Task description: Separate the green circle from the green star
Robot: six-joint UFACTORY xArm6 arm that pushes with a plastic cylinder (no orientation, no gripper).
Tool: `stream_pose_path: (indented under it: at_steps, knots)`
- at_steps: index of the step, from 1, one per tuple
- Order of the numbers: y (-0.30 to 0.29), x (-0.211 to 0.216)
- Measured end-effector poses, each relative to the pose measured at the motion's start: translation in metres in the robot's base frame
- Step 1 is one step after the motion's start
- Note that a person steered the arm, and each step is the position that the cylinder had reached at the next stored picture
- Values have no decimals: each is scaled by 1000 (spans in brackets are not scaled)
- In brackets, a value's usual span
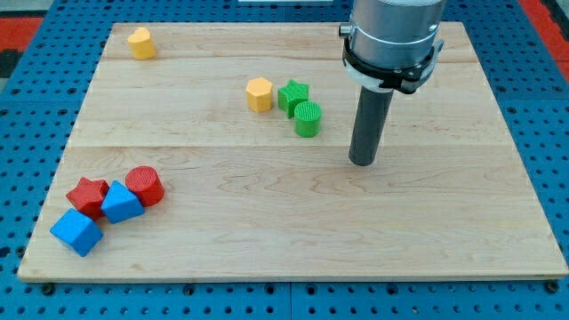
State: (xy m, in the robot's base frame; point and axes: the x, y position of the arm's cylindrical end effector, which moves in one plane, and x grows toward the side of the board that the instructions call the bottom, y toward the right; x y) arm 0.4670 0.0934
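**Green pair touching, tip off to the right**

My tip rests on the worktop, to the view's right of the green circle and a little below it, with bare wood between them. There are no fingers on this arm, only the rod, so nothing is clamped.

The green circle sits just below and right of the green star, the two touching. A yellow hexagon stands just left of the star.

Another yellow block lies near the top left corner. At bottom left cluster a red star, a red circle and two blue blocks.
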Motion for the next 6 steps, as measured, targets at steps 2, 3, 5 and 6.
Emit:
stream_pose_path:
  at_steps: [2, 3, 5, 6]
  knots:
    - [1, 0]
    - [12, 0]
    - [25, -3]
    - [-9, -55]
